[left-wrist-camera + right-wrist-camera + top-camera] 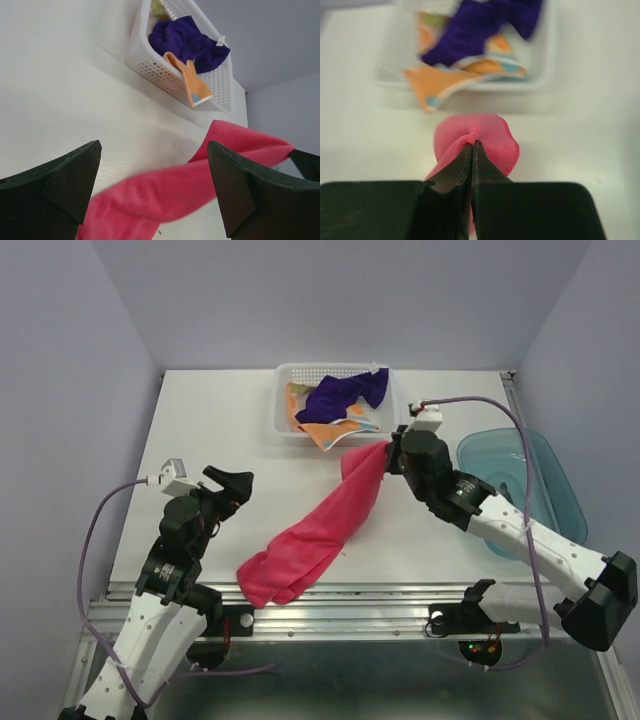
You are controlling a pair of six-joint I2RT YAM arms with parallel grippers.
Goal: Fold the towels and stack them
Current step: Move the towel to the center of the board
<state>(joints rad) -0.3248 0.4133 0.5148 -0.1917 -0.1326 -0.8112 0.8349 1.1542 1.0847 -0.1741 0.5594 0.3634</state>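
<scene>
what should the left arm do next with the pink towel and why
Probably bring the open left gripper to the low end of the pink towel, bunched on the table beside it, and pinch a corner. The right gripper is shut on the raised end, so a second grip could spread it flat.

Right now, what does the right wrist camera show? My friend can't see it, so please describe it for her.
The right gripper is shut on a bunched end of the pink towel, over the white table. Behind, blurry, a white basket holds a purple towel on top of an orange patterned towel, whose corner hangs over the near edge.
</scene>
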